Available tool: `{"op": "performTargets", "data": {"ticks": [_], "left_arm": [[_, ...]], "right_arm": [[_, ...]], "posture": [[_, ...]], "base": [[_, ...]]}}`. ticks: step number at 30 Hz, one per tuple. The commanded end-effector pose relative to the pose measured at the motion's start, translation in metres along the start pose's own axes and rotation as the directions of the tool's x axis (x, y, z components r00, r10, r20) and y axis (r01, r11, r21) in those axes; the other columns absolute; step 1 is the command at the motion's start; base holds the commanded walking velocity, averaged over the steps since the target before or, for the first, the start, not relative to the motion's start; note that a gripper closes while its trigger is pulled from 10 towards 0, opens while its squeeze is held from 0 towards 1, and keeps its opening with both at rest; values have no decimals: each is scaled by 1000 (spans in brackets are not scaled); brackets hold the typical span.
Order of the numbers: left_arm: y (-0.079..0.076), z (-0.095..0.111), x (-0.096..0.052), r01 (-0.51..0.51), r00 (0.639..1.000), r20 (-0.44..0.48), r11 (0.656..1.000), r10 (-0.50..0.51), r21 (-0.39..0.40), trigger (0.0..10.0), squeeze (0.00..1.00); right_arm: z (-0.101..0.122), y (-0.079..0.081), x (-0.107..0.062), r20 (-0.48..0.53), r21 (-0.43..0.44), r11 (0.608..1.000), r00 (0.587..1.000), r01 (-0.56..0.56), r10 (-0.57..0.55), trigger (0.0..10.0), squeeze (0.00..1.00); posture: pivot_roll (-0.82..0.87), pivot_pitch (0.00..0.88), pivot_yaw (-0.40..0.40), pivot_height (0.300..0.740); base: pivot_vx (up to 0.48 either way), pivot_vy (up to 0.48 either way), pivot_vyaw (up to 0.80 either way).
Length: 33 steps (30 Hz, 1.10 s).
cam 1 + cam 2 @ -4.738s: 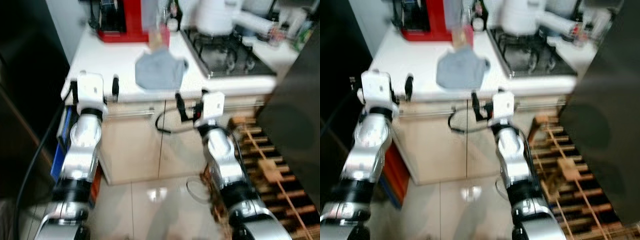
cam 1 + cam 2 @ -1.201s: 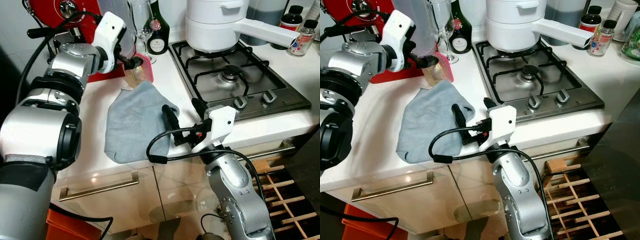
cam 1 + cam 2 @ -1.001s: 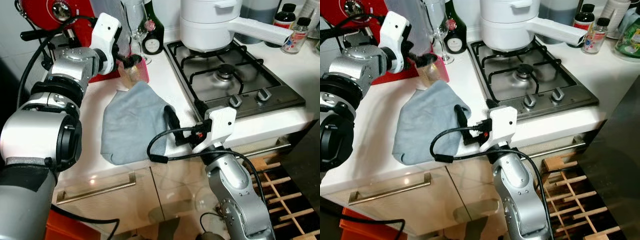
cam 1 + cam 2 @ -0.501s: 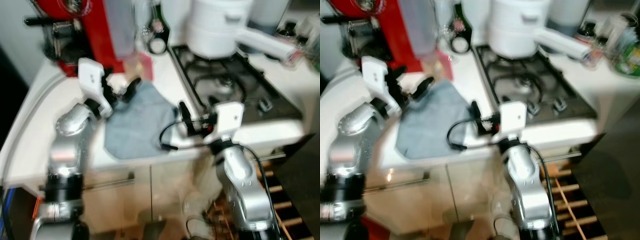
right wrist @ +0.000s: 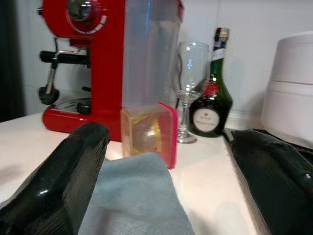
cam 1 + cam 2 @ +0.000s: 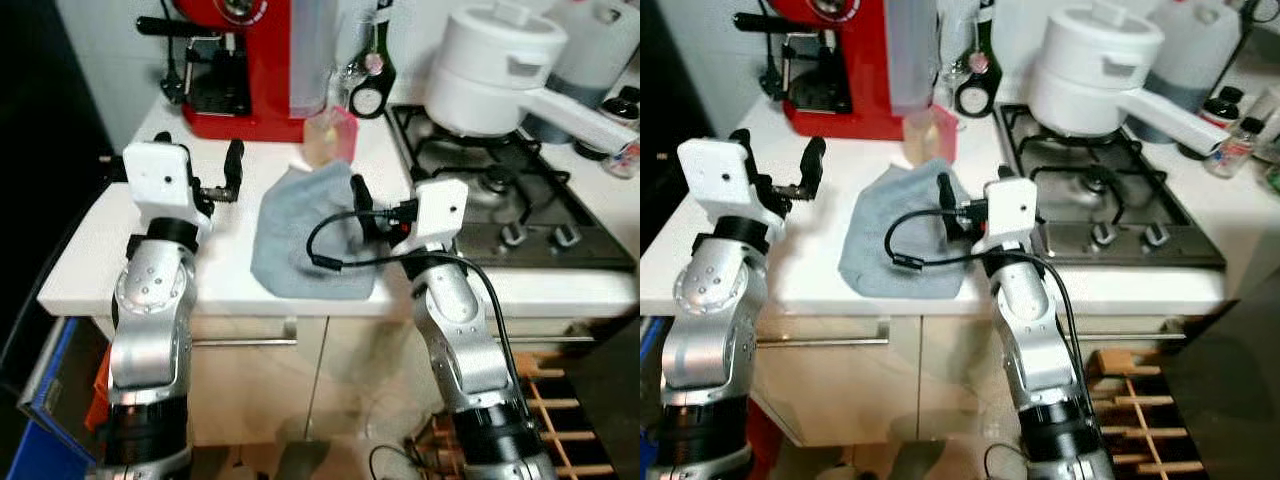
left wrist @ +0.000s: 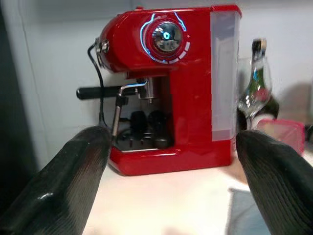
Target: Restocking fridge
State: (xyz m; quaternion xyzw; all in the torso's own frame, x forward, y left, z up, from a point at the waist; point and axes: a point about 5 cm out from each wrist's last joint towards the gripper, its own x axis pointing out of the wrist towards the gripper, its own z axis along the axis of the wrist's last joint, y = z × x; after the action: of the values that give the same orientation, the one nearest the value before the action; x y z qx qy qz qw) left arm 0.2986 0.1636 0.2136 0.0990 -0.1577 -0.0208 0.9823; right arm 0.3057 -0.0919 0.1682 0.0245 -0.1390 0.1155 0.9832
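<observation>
White kitchen surface (image 6: pixel 200 245) w/ a gas hob (image 6: pixel 500 205) at its right end, cabinets below. We saw a red espresso machine (image 6: pixel 245 70) at the back, a wine glass (image 5: pixel 192 90) and a dark green bottle (image 5: pixel 211 105) beside it, and a white pot (image 6: pixel 495 75) w/ long handle sitting on the hob's rear burner. A grey cloth (image 6: pixel 310 235) lay crumpled on the surface, reaching to the front edge, between the two arms.

Task item as far as we could tell: small clear container w/ pink lid (image 5: pixel 149 132), yellowish contents, standing on edge on the surface just in front of the machine's water tank, at the far edge of the cloth. Nothing was gripping it.

Left gripper (image 6: pixel 195 180) was raised above the surface, left of the cloth, fingers spread wide and empty; in the left wrist view it pointed straight at the espresso machine. Right gripper (image 5: pixel 181 161) hovered over the cloth's right side, near the hob's edge, also spread and empty; in the right wrist view the container sat between its two fingers (image 5: pixel 63 181) but well ahead of them, no contact. Black cable (image 6: pixel 340 250) looped off the right wrist over the cloth.
</observation>
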Motion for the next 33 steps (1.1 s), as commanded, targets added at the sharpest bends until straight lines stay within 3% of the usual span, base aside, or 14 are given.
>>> {"op": "performTargets", "data": {"ticks": [1, 4, 6, 13, 15, 19, 24, 33], "left_arm": [[0, 0, -2, -13, 1000, 0, 999, 13, 49, 10000, 0], [1, 2, -3, -29, 1000, 4, 997, 29, 65, 10000, 0], [0, 1, -2, -33, 999, -9, 999, 34, 34, 10000, 0], [-7, 1, 2, -29, 1000, -9, 998, 30, 62, 10000, 0], [-10, 4, 4, 5, 1000, 0, 1000, -5, 30, 10000, 0], [-11, 10, 6, 4, 1000, 22, 1000, -5, 17, 10000, 0], [-16, 21, 13, 26, 996, 81, 998, -32, 63, 10000, 0], [-19, 21, 13, 17, 997, 71, 1000, -19, 24, 10000, 0]], "right_arm": [[3, -11, -2, 31, 18, 998, 998, 53, -54, 10000, 0], [3, -12, -2, 37, 18, 998, 998, 53, -53, 10000, 0], [3, -11, 0, 37, 10, 999, 999, 36, -36, 10000, 0], [2, -14, 5, 36, -4, 1000, 999, 29, -29, 10000, 0], [0, -16, 6, 25, -17, 999, 999, 37, -36, 10000, 0], [0, -15, 7, 30, -35, 999, 999, 40, -39, 10000, 0], [6, -18, 8, 75, -44, 997, 995, 65, -62, 10000, 0], [8, -20, 11, 93, -43, 997, 993, 71, -66, 10000, 0]], "posture": [[-29, 0, -14, 740], [-29, 0, -14, 740], [-29, 0, -20, 740], [-23, 0, -36, 740], [-23, 0, -36, 740], [-23, 0, -36, 740], [-32, 0, -27, 740], [-35, 0, -26, 740]], "base": [[0, 0, 0], [0, 0, 0], [0, 0, 0], [0, 0, 631], [0, 0, 609], [371, 0, 0], [480, 0, 0], [480, 0, 0]]}}
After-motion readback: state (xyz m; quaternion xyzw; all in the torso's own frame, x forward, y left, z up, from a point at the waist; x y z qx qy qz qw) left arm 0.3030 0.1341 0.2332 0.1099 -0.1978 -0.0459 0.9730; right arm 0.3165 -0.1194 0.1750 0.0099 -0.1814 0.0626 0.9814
